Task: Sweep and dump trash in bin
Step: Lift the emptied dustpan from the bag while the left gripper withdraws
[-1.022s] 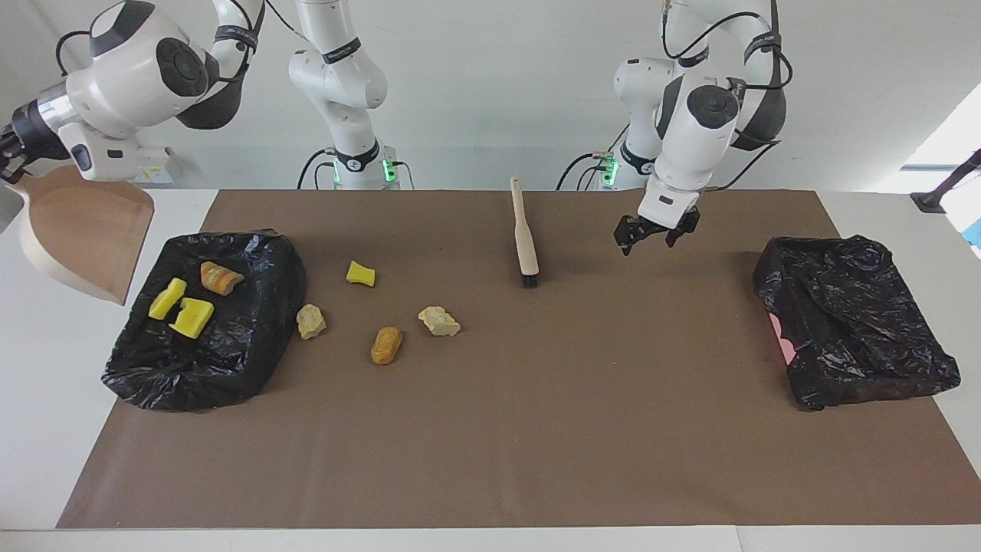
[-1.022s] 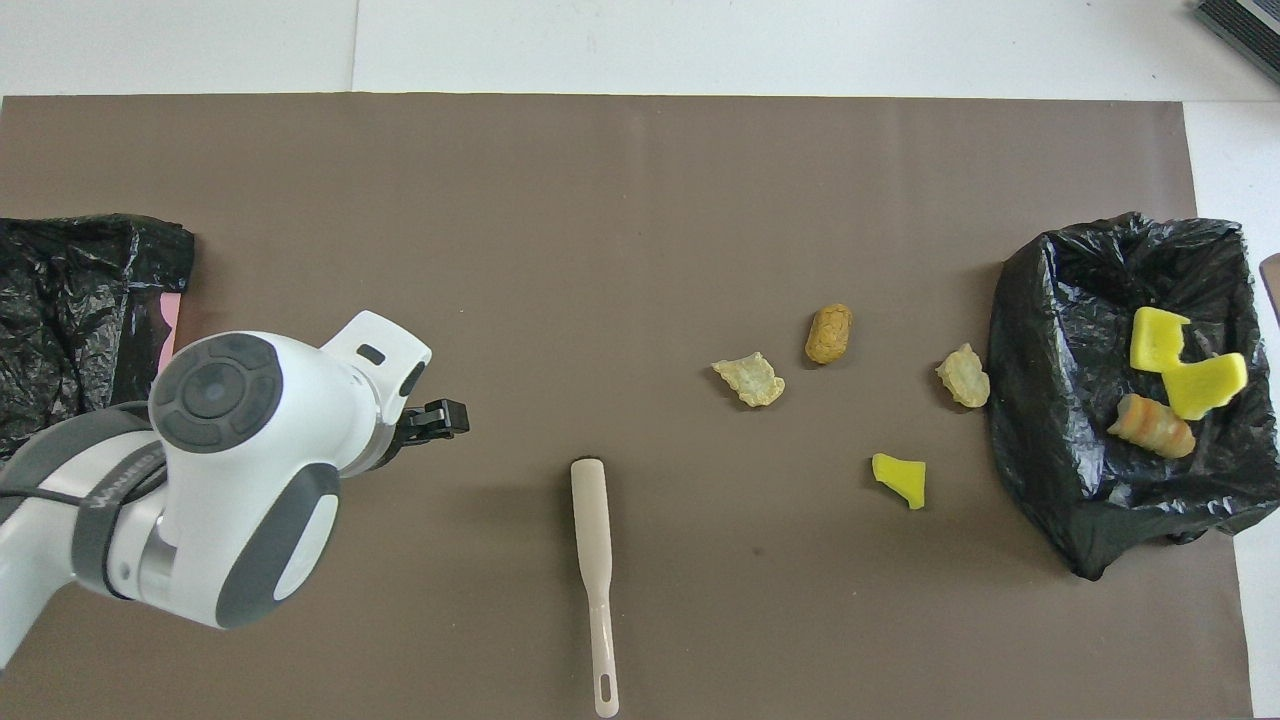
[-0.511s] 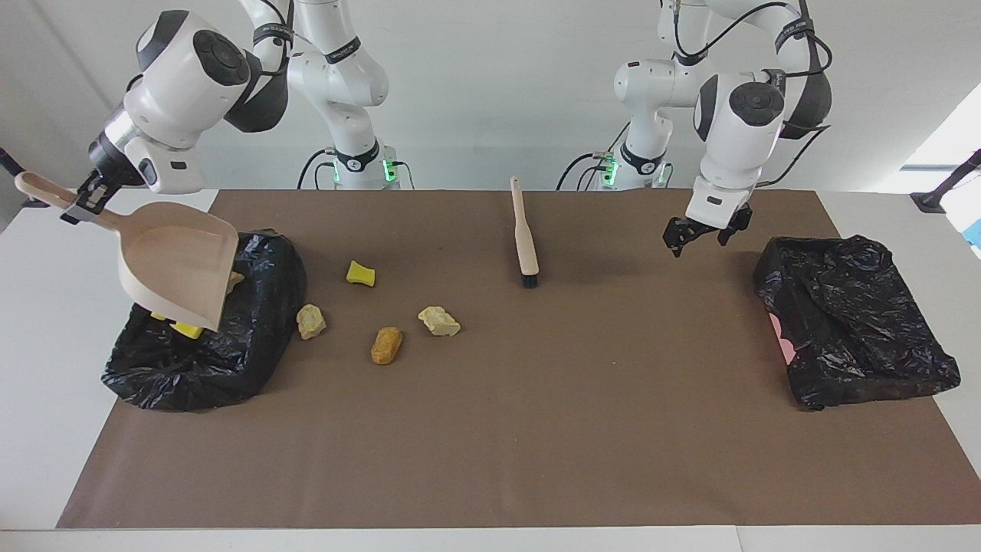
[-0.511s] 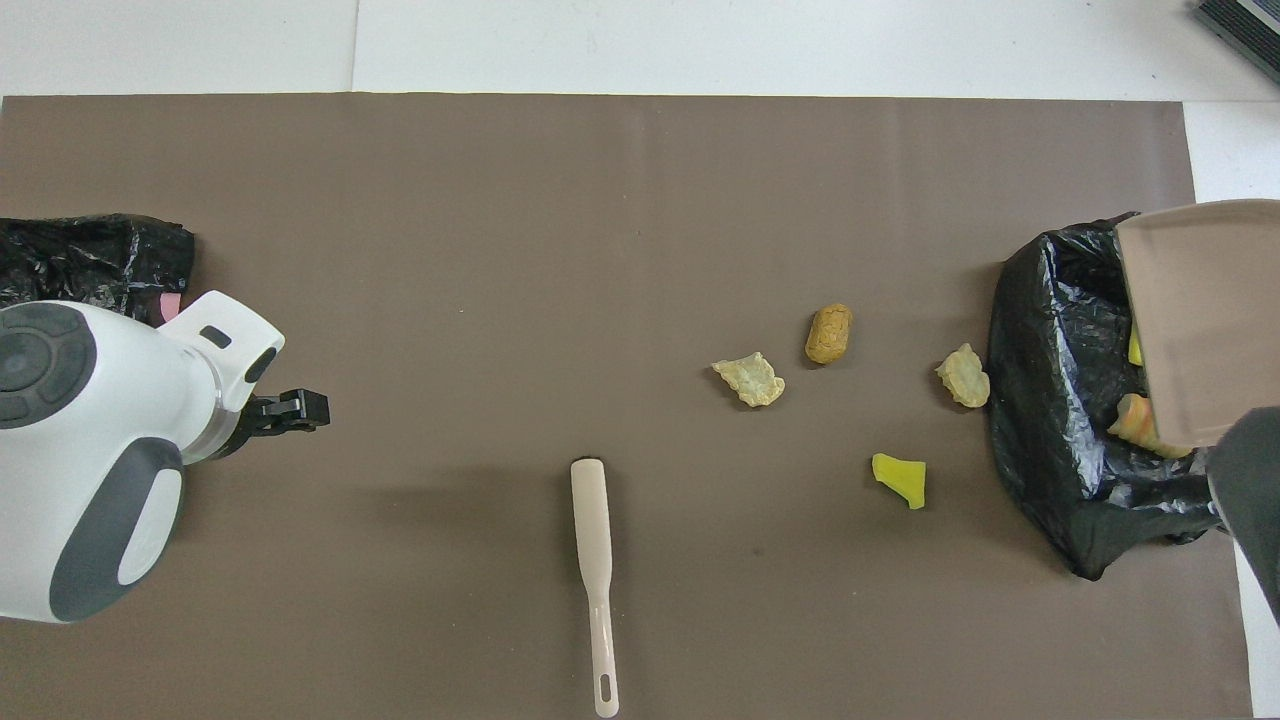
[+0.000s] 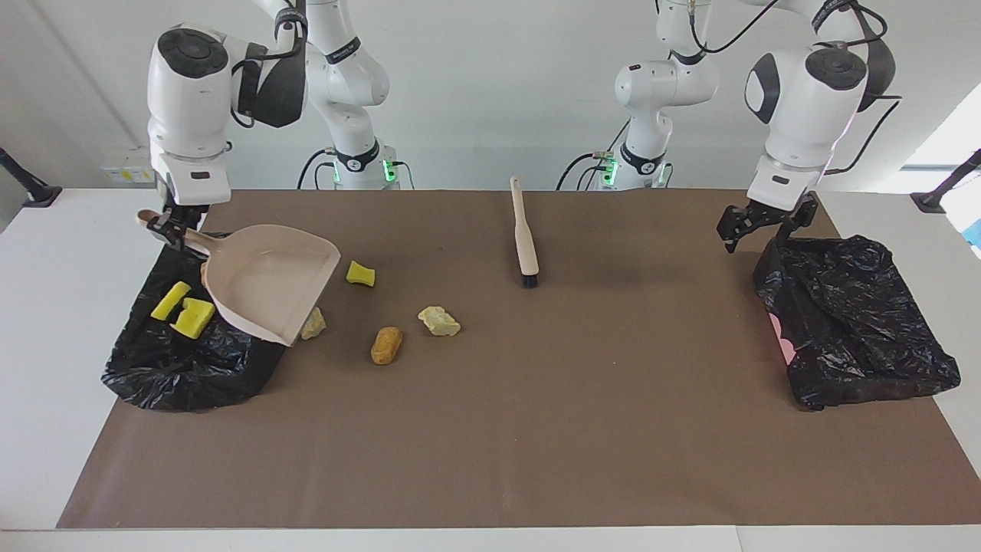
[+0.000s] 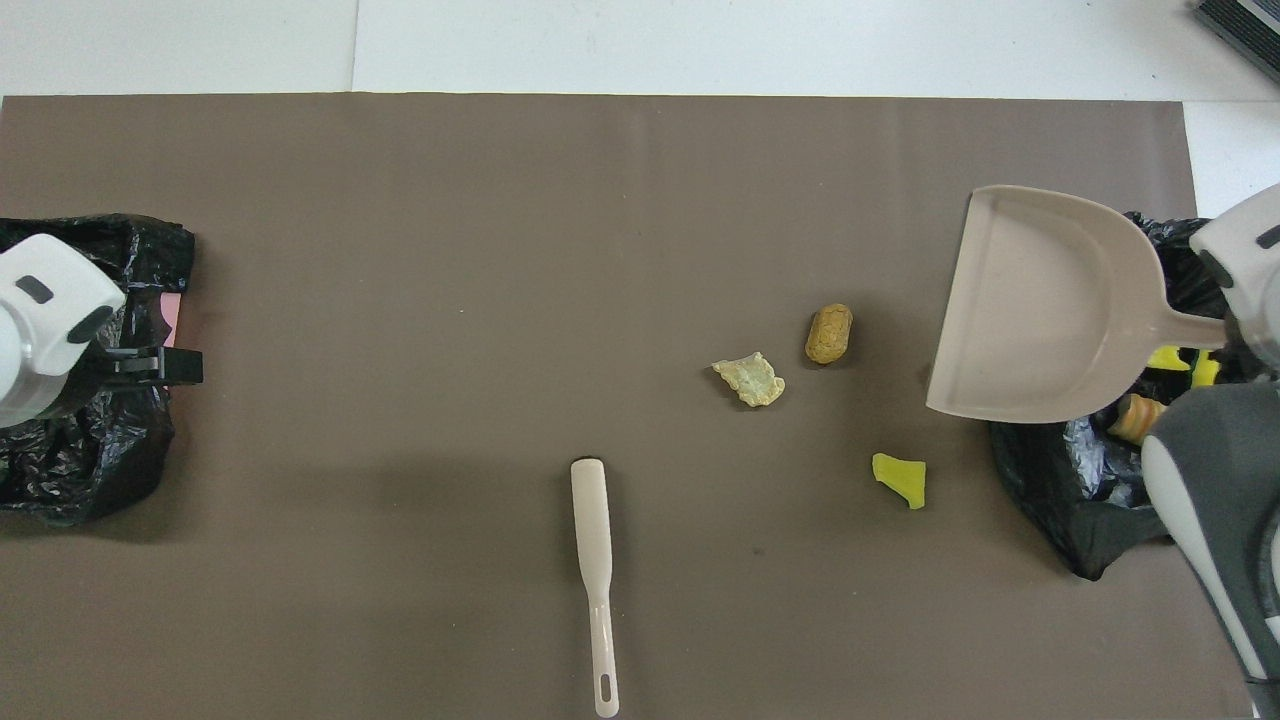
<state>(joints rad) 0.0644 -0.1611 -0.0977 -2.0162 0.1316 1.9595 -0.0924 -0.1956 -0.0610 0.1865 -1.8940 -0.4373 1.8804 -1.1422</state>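
My right gripper is shut on the handle of the pale dustpan, held up over the edge of the black-bagged bin with its mouth toward the mat's middle. Trash in the bin: two yellow chunks and an orange-brown piece. Trash on the mat: a yellow chunk, a beige lump partly hidden by the pan, an orange-brown piece and a beige piece. My left gripper hangs open and holds nothing.
The beige brush lies on the brown mat, bristles away from the robots. A second black bag with a pink edge showing sits at the left arm's end, partly under my left gripper.
The right arm swung the dustpan in from off the table's end, over the bin, toward the mat. The left arm moved from near the brush to the second black bag.
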